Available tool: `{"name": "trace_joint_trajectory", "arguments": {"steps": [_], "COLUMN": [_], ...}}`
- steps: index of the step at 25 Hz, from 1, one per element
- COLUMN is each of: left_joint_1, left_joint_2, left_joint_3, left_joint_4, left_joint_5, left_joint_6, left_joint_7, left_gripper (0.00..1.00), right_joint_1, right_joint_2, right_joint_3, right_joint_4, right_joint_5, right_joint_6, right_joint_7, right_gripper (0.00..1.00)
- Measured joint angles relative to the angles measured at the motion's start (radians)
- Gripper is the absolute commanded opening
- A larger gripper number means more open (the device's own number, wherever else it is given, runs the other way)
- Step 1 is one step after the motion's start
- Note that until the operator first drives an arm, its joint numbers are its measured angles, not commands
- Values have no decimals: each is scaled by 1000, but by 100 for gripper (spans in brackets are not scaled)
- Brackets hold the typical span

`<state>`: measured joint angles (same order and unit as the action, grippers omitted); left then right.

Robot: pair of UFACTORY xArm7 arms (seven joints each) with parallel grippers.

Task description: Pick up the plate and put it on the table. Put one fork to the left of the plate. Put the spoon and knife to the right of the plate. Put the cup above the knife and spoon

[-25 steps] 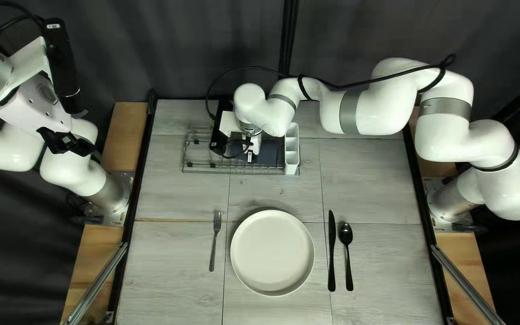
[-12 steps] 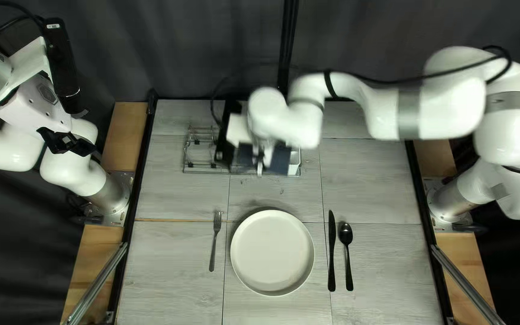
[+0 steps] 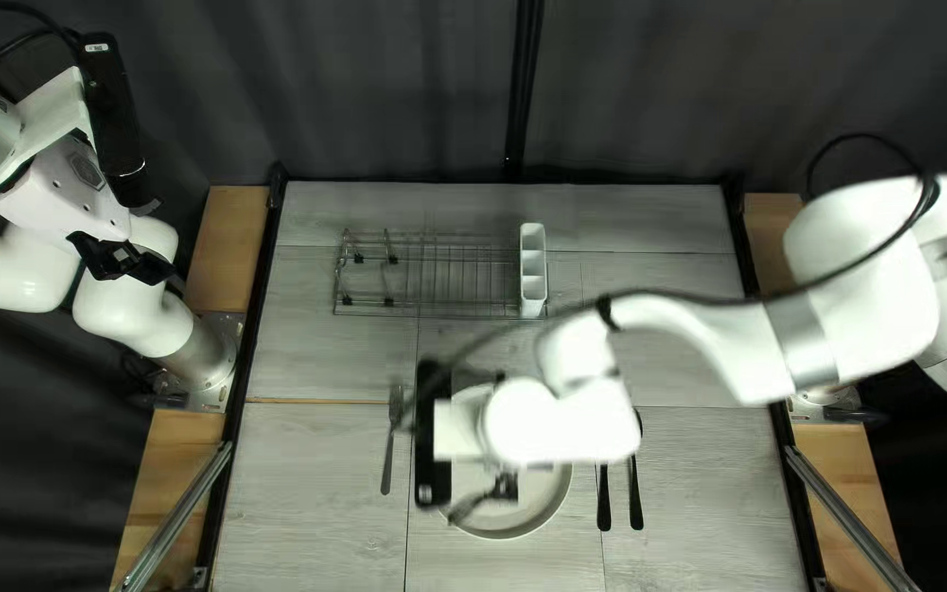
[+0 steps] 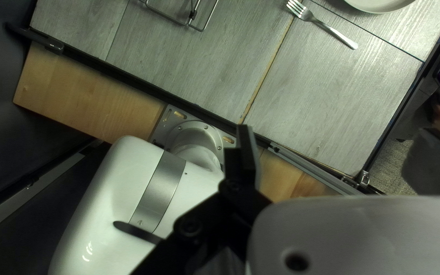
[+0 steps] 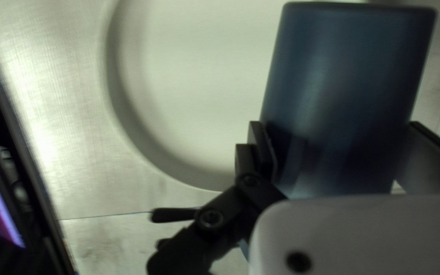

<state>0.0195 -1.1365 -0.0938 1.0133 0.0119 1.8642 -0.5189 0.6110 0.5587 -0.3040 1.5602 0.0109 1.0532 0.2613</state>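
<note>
Right claw (image 5: 334, 125) clamped on cup (image 5: 352, 61), held near plate (image 3: 540, 502); plate down on surface (image 3: 320, 504), fork (image 3: 388, 460) left, knife (image 3: 603, 507) and spoon (image 3: 635, 507) right; only cup placement left, above knife and spoon.

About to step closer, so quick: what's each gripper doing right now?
Left gripper: open, holding nothing.
Right gripper: closed on the dark blue cup, a finger against each side.

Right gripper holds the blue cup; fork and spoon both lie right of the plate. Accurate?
The fork is wrong: the top left view shows it left of the plate. The right gripper holds the blue cup, and the spoon lies right.
</note>
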Motion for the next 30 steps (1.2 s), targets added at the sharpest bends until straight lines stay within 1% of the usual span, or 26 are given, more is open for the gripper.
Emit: {"name": "trace_joint_trajectory", "arguments": {"steps": [3, 7, 8, 10, 11, 12, 13, 17, 20, 23, 24, 27, 29, 30], "left_joint_1": [0, 0, 0, 0, 0, 0, 0, 0, 0, 0, 0, 0, 0, 0], "left_joint_2": [0, 0, 0, 0, 0, 0, 0, 0, 0, 0, 0, 0, 0, 0], "left_joint_3": [0, 0, 0, 0, 0, 0, 0, 0, 0, 0, 0, 0, 0, 0], "left_joint_4": [0, 0, 0, 0, 0, 0, 0, 0, 0, 0, 0, 0, 0, 0], "left_joint_5": [0, 0, 0, 0, 0, 0, 0, 0, 0, 0, 0, 0, 0, 0], "left_joint_6": [0, 0, 0, 0, 0, 0, 0, 0, 0, 0, 0, 0, 0, 0], "left_joint_7": [0, 0, 0, 0, 0, 0, 0, 0, 0, 0, 0, 0, 0, 0], "left_gripper": [100, 100, 100, 100, 100, 100, 100, 100, 100, 100, 100, 100, 100, 100], "right_joint_1": [-4, -29, -36, -46, -49, -52, -56, -58, -35, 9, 28, 78, 102, 108], "right_joint_2": [45, 86, 94, 104, 107, 108, 110, 107, 49, -99, -163, -301, -353, -364], "right_joint_3": [18, 36, 40, 44, 44, 44, 44, 40, 25, 8, 5, 13, 21, 23], "right_joint_4": [23, 29, 30, 33, 33, 31, 29, 27, -11, -138, -197, -340, -394, -406], "right_joint_5": [13, 34, 38, 43, 45, 46, 46, 42, 6, -91, -146, -308, -374, -387], "right_joint_6": [-17, -49, -54, -58, -58, -59, -59, -48, -28, -26, -32, -71, -99, -105], "right_joint_7": [-19, -61, -71, -84, -88, -91, -95, -97, -84, -75, -79, -129, -168, -176], "right_gripper": [0, 0, 3, 3, 7, 69, 100, 100, 100, 100, 100, 100, 100, 100]}}
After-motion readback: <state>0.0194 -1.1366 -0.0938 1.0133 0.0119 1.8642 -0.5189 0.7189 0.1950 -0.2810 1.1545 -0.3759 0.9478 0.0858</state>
